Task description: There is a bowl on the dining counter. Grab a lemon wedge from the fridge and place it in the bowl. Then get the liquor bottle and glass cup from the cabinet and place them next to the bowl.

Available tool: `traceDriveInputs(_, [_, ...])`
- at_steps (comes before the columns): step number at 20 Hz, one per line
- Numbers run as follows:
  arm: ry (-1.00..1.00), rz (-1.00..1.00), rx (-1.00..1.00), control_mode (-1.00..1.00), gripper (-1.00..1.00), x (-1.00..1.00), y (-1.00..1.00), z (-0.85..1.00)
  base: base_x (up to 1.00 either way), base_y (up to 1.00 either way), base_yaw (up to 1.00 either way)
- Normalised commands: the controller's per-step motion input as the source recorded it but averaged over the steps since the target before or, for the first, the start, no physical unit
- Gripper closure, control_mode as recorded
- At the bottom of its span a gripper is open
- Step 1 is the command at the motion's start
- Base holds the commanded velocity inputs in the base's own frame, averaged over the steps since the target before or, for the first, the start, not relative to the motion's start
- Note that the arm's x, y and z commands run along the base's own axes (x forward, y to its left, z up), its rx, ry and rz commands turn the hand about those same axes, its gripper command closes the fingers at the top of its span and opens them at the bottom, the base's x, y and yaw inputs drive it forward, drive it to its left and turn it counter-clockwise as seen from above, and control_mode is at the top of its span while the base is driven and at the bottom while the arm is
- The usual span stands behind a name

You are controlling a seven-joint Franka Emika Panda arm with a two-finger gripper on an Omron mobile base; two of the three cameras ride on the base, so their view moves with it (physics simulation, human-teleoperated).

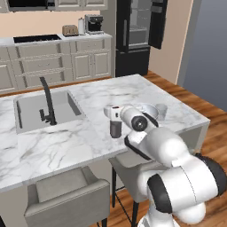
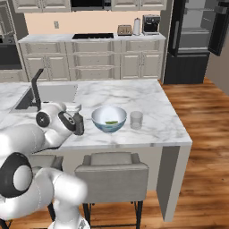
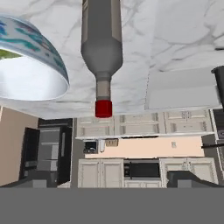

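A white robot arm reaches over the near edge of the dining counter (image 2: 147, 100), a white marble island with a sink (image 1: 40, 111) and black faucet (image 1: 48, 101) toward its left end. The gripper (image 2: 77, 120) hovers at the liquor bottle (image 1: 115, 125), a small dark bottle with a red cap. It stands upright on the marble, close to the near edge. The jaws are spread wide and hold nothing, so the bottle appears released.

In the hand view, the bottle (image 3: 102, 48) lies straight ahead of the gripper, its long axis running up the middle of the picture. That view is rolled, so the cap points downward there.

The bowl (image 2: 109, 119) sits just right of the bottle, with something small and green inside, likely the lemon wedge (image 2: 110, 121). The glass cup (image 2: 136, 119) stands just right of the bowl.

All three things seem placed. Bare marble lies behind them. Any retreat should go back over the near edge, away from the bowl.
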Motion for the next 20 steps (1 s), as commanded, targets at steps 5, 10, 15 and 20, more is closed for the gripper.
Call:
traceDriveInputs(5, [0.09, -0.04, 0.00, -1.00, -1.00, -0.81, 0.00, 1.00, 0.00, 0.00, 0.00])
traceDriveInputs(10, [0.11, -0.08, -0.01, -1.00, -1.00, -0.90, 0.00, 1.00, 0.00, 0.00, 0.00])
traceDriveInputs(15, [0.11, -0.10, -0.05, -1.00, -1.00, -0.98, 0.04, 1.00, 0.00, 0.00, 0.00])
traceDriveInputs(20, [0.25, -0.08, -0.13, -1.00, -1.00, -0.98, 0.18, 0.94, 0.00, 0.00, 0.00])
